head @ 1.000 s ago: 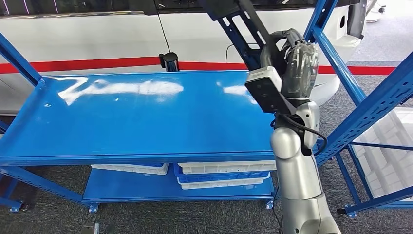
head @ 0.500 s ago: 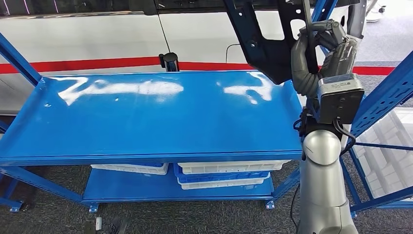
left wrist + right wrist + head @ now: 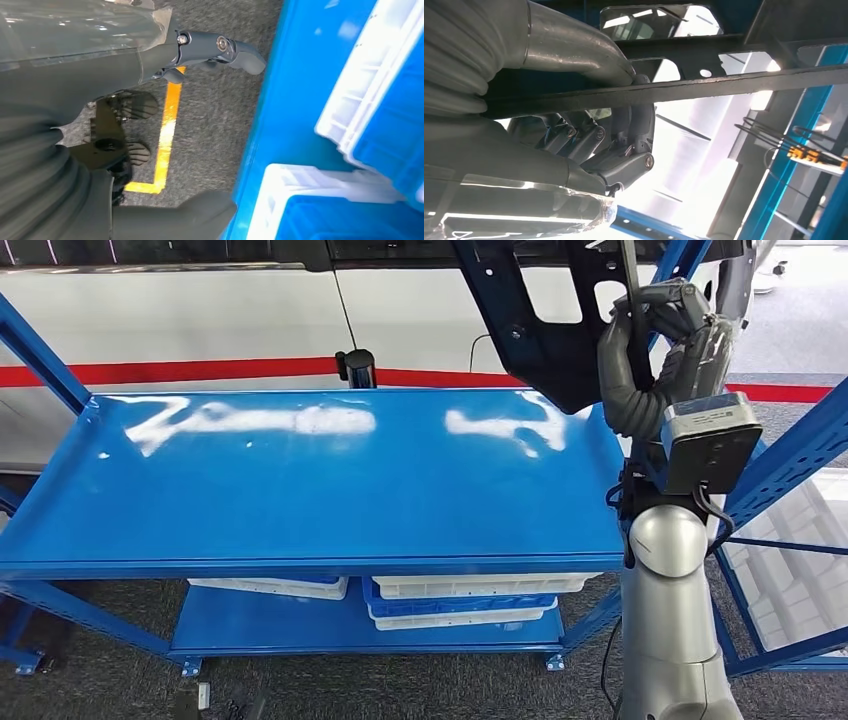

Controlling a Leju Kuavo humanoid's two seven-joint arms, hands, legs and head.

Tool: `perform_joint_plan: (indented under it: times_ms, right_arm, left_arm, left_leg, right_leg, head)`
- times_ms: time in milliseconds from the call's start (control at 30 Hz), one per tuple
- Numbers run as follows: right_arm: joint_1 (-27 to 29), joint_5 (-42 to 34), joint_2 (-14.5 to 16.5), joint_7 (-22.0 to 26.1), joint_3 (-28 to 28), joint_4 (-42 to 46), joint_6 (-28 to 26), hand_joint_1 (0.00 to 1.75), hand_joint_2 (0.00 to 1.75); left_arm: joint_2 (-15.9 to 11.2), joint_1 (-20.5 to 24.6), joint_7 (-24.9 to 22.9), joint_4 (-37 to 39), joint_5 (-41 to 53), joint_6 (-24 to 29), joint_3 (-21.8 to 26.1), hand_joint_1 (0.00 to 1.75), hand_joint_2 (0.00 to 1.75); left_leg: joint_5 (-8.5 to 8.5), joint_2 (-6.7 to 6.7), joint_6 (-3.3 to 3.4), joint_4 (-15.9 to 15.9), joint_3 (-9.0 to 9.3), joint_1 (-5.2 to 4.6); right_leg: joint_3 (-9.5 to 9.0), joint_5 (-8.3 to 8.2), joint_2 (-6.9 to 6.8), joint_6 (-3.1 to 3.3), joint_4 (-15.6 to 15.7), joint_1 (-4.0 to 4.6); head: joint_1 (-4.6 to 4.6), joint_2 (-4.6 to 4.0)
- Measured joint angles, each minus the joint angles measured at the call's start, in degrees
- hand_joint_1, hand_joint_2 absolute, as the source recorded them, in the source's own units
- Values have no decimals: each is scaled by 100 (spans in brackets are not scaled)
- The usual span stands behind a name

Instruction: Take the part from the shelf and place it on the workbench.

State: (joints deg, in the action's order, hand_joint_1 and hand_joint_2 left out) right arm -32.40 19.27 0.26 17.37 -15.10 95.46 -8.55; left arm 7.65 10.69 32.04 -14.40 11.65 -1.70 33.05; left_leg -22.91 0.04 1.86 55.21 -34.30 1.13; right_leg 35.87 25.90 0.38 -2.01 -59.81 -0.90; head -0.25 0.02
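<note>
Down by the floor, the left hand (image 3: 210, 50) hangs empty with fingers apart, beside white bins (image 3: 320, 200). Over the blue bench's (image 3: 300, 490) right far corner, the right hand (image 3: 660, 335) — arm raised, fingers wrapped — grips the dark part (image 3: 535, 330), its long axis slanting steeply up-left.

White and blue bins (image 3: 462, 598) sit stacked on the lower blue shelf board (image 3: 270, 625). Grey carpet floor (image 3: 400, 685) below. Yellow floor tape (image 3: 167, 132) forms a corner. White vehicle body with red stripe (image 3: 180, 371) behind.
</note>
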Motion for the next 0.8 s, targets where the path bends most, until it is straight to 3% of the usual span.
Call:
perform_joint_plan:
  times_ms: [67,133,167,200,267,300,333,433,467,533,600,633,667,700,800]
  right_arm:
    - [-11,-7,-29,0,-8,-5,5,175,175]
    - [-12,-33,-57,-26,-20,-25,49,175,175]
    - [-20,-62,-70,-69,-34,-40,99,175,175]
    - [-37,-96,-80,-127,-55,-57,160,175,175]
    - [-114,-161,-91,-267,-101,-108,275,175,175]
    - [-161,-177,-89,-330,-125,-145,314,175,175]
    - [-220,-184,-87,-395,-150,-191,339,175,175]
    - [-412,-172,-47,-571,-247,-388,371,175,175]
    - [-479,-159,-18,-620,-286,-481,378,175,175]
    - [-624,-103,49,-705,-366,-702,379,175,175]
    - [-747,-33,124,-763,-441,-965,338,175,175]
    - [-793,-9,159,-781,-472,-1098,306,175,175]
    - [-834,13,193,-792,-499,-1235,272,175,175]
    - [-877,28,225,-798,-518,-1364,235,175,175]
    - [-1034,45,310,-787,-538,-1682,122,175,175]
  left_arm:
    - [4,14,-6,0,-2,1,4,0,175]
    - [5,16,-14,0,-8,0,14,0,175]
    - [7,15,-18,0,-14,-7,22,0,175]
    - [7,15,-21,0,-23,-20,31,0,175]
    - [-5,15,-22,-2,-49,-53,48,0,175]
    - [-16,15,-21,-3,-60,-64,55,0,175]
    - [-28,15,-19,-4,-69,-68,63,0,175]
    - [-51,6,-11,-4,-84,-87,97,0,175]
    - [-56,1,-10,-4,-90,-104,109,0,175]
    - [-63,-3,-8,-4,-115,-148,128,0,175]
    - [-67,1,-8,-4,-151,-174,143,0,175]
    - [-69,2,-8,-4,-169,-180,153,0,175]
    - [-70,4,-8,-4,-183,-187,166,0,175]
    - [-72,8,-9,-5,-195,-195,178,0,175]
    - [-95,42,-11,-20,-216,-233,196,0,175]
  left_leg:
    - [30,14,34,-41,40,15]
    - [38,17,29,-31,38,14]
    - [35,15,21,-24,36,20]
    - [27,12,4,-9,32,33]
    - [-8,5,-72,64,-2,58]
    - [-29,1,-123,114,-26,55]
    - [-47,-8,-168,172,-58,45]
    - [-70,-23,-253,271,-144,46]
    - [-148,-21,-272,340,-187,62]
    - [-530,-19,-301,799,-373,77]
    - [-1002,-19,-303,1566,-648,68]
    - [-1129,-19,-291,1844,-724,63]
    - [-1146,-19,-263,1919,-695,54]
    - [-1066,-20,-218,1761,-544,37]
    - [-757,-16,-40,683,199,-53]
  right_leg:
    - [327,335,-7,43,-722,-10]
    - [597,539,-8,8,-1308,-33]
    - [587,508,-10,-43,-1310,-52]
    - [455,389,-17,-111,-1072,-76]
    - [5,95,-36,-224,-296,-115]
    - [-141,-10,-28,-231,-41,-110]
    - [-211,-44,-14,-205,87,-110]
    - [-124,-26,26,-54,50,-125]
    - [-91,-47,27,-3,39,-126]
    - [-16,-115,26,108,45,-112]
    - [75,-180,25,195,42,-63]
    - [121,-213,24,223,39,-35]
    - [166,-249,24,240,38,-5]
    - [207,-285,26,246,38,22]
    - [284,-396,25,222,51,69]
  head:
    - [20,0]
    - [33,0]
    - [34,0]
    - [35,0]
    - [45,0]
    - [54,0]
    - [63,0]
    - [36,0]
    - [19,0]
    - [-4,0]
    - [-29,1]
    - [-36,1]
    - [-38,1]
    - [-39,0]
    - [-29,1]
